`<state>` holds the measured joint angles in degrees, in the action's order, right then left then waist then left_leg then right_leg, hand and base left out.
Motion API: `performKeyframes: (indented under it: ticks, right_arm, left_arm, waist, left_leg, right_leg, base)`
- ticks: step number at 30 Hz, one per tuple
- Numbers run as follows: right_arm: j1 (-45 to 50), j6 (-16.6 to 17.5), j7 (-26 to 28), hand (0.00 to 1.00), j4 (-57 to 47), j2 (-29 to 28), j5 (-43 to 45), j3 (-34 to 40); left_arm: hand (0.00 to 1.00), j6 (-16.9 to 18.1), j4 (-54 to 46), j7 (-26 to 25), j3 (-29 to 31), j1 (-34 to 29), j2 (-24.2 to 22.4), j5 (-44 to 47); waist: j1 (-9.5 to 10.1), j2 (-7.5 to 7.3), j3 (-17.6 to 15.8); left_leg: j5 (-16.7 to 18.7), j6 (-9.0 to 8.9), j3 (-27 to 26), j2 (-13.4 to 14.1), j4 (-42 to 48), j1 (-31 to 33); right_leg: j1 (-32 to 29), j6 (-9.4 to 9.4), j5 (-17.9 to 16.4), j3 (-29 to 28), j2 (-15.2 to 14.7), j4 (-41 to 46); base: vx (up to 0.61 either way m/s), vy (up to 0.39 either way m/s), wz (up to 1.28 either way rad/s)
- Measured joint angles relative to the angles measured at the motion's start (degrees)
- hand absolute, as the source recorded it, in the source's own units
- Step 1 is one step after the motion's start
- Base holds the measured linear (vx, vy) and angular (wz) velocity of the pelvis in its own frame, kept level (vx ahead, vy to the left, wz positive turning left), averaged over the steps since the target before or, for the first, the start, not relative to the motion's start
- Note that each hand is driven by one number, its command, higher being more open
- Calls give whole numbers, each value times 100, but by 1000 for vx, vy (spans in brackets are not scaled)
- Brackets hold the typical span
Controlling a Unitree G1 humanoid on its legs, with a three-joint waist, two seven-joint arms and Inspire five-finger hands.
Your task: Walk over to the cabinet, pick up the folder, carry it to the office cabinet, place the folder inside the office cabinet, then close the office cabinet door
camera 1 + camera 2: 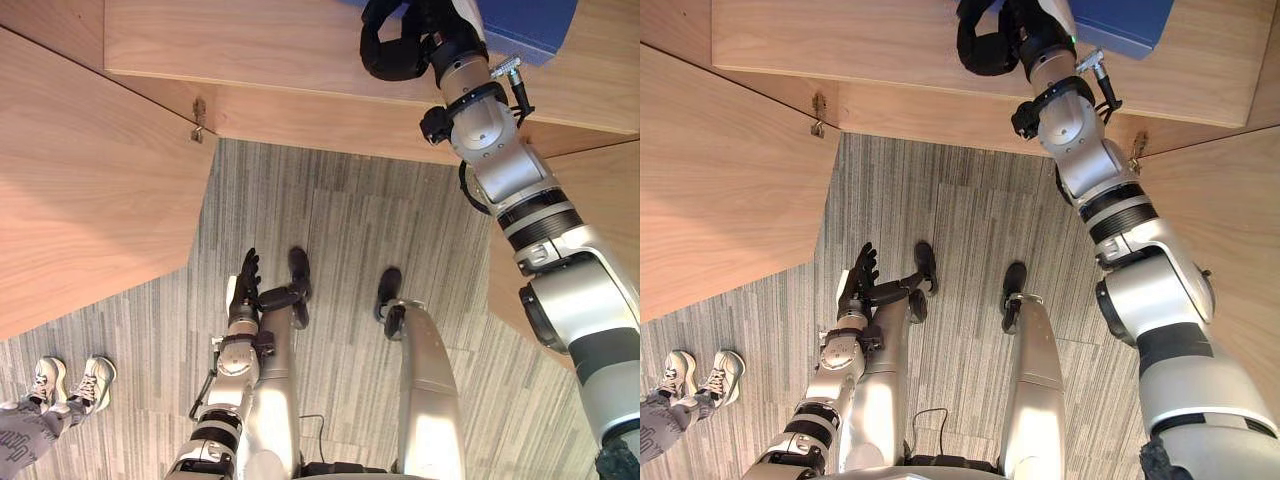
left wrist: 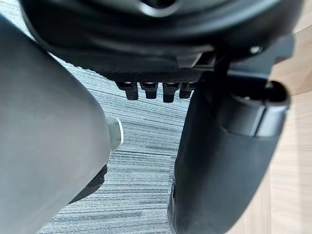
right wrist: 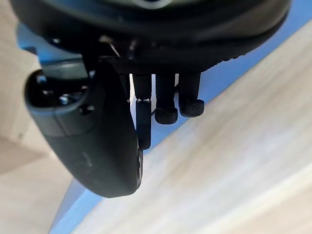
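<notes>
Reaching far | right hand [image 1: 395, 40] at blue folder [image 1: 540, 25] left end, grip can't tell | folder lies left-right | left hand [image 1: 245, 280] near, slack, empty

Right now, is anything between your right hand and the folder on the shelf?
Nothing visible does. The right hand is at the edge of the blue folder, which lies on the wooden shelf. The left door and right door stand open to the sides.
</notes>
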<state>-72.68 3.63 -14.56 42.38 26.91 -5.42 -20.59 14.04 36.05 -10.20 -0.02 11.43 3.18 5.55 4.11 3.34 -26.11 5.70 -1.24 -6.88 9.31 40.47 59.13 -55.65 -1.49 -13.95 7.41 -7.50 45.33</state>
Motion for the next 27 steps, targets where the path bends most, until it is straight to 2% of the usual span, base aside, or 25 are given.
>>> performKeyframes:
  ticks: [5, 10, 16, 20, 21, 24, 26, 27]
  right_arm:
    - [-207, -401, -394, 0, 453, -259, -1088, 289]
    - [-413, -540, -425, 0, 686, -295, -1511, 296]
    - [-823, -582, -493, 0, 697, -281, -1368, 398]
    - [-822, -584, -620, 0, 478, -210, -378, 767]
    - [-393, -584, -682, 0, -297, -79, 5, 909]
    - [460, -564, -748, 0, -1553, 9, 301, 1039]
    - [1918, -335, -787, 0, -3025, -127, 425, 1187]
    - [2371, -253, -792, 0, -3425, -213, 424, 1209]
  left_arm:
    - [100, 9, 57, -208, 57, 52, -44, 4]
    - [100, 14, 69, -348, 79, 90, -92, 14]
    - [100, 27, -2, -368, 78, 125, -117, 20]
    - [100, 9, -41, -368, 79, 130, -138, 24]
    - [100, -18, -44, -367, 78, 137, -142, 24]
    - [100, -90, 0, -360, 73, 140, -186, 16]
    - [100, -203, 206, -340, 70, 104, -252, 5]
    - [100, -228, 270, -327, 71, 79, -272, 2]
  waist:
    - [-1, 1, 0]
    - [0, 2, 1]
    - [-9, 3, 1]
    - [-9, 3, 1]
    - [-31, 3, 1]
    - [-78, 2, 1]
    - [-95, 1, 1]
    - [-103, -5, 4]
  left_leg:
    - [-14, 23, -20, 4, -42, 14]
    - [-47, 65, 5, -6, -54, 48]
    - [-171, 85, 11, -53, -144, 173]
    - [-179, 89, 8, -52, -85, 191]
    - [-171, 102, -30, -8, -18, 171]
    - [-95, 138, -53, 37, 37, -19]
    - [54, 141, -108, 116, 46, -517]
    - [119, 130, -143, 142, 45, -674]
  right_leg:
    - [4, -20, 66, -3, 7, -90]
    - [-2, -11, 91, 34, 1, -112]
    - [-152, 3, 152, 65, -39, -107]
    - [-144, -1, 159, 82, -43, -103]
    - [-85, -3, 159, 93, -36, -94]
    - [146, -4, 159, 111, -14, -120]
    - [680, -13, 153, 93, 61, -296]
    - [857, -40, 135, 92, 72, -385]
  base:
    - [-1, 2, -3]
    - [-12, -3, 1]
    - [-26, -12, 5]
    - [-7, -5, 2]
    - [0, 0, 0]
    - [6, -1, -3]
    - [14, -5, -18]
    - [-2, -1, -26]
